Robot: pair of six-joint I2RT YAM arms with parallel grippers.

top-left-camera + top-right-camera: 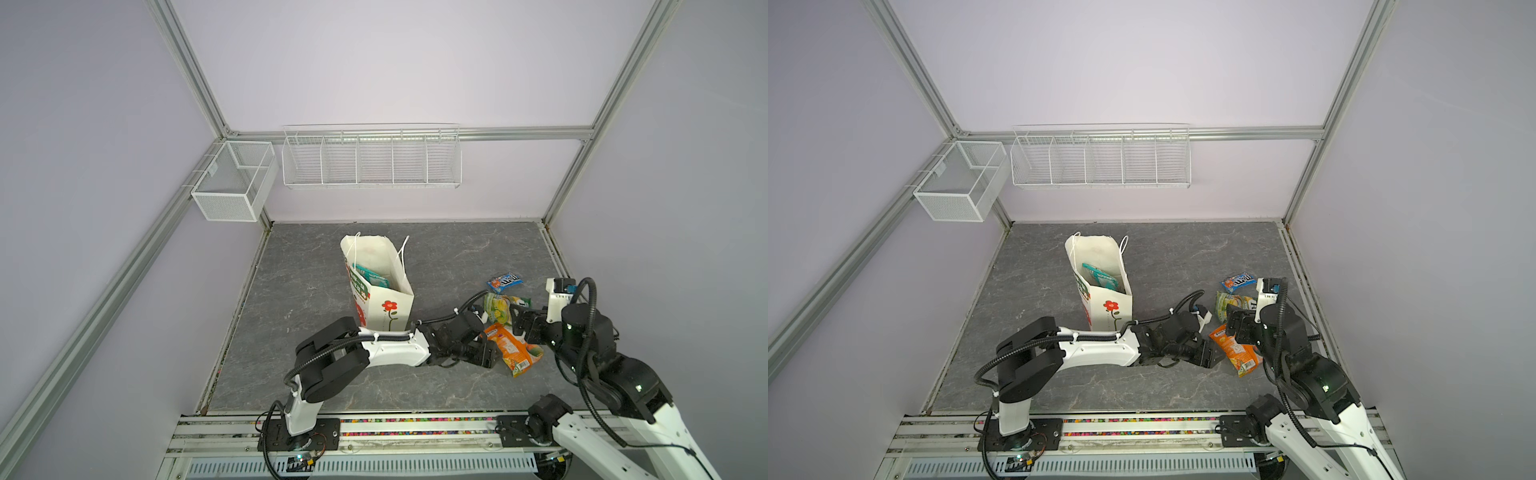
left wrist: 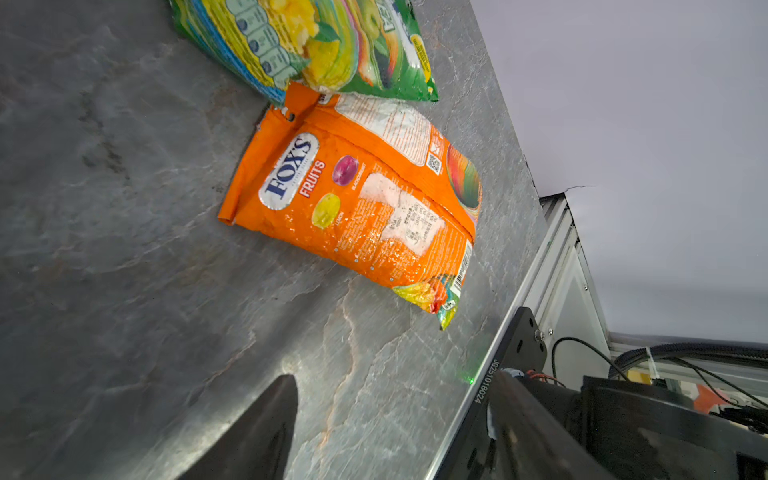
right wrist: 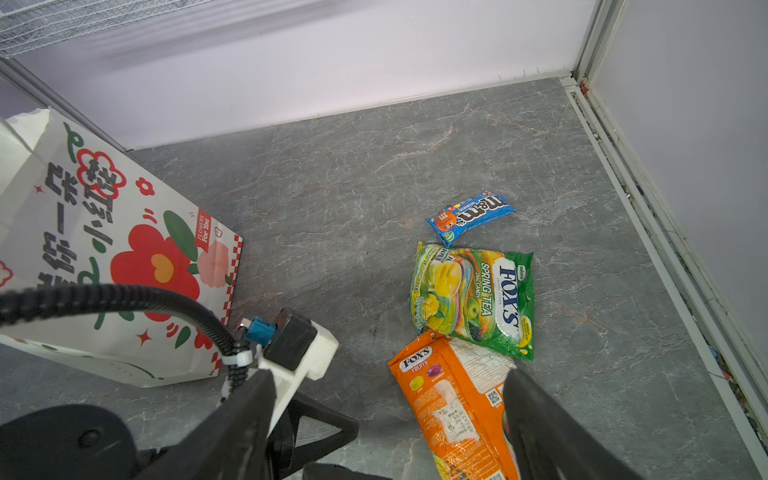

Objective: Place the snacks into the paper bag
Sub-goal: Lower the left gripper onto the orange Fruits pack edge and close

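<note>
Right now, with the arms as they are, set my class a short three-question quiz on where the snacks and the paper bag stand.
1. True or false: the paper bag stands upright with its mouth open.
2. What colour is the packet showing inside the bag? A teal; B red; C purple.
3. How many snack packets lie on the table outside the bag?
Key: 1 true. 2 A, the teal packet. 3 three: the blue M&M's packet, the green FOX'S packet and the orange FOX'S packet.
</note>
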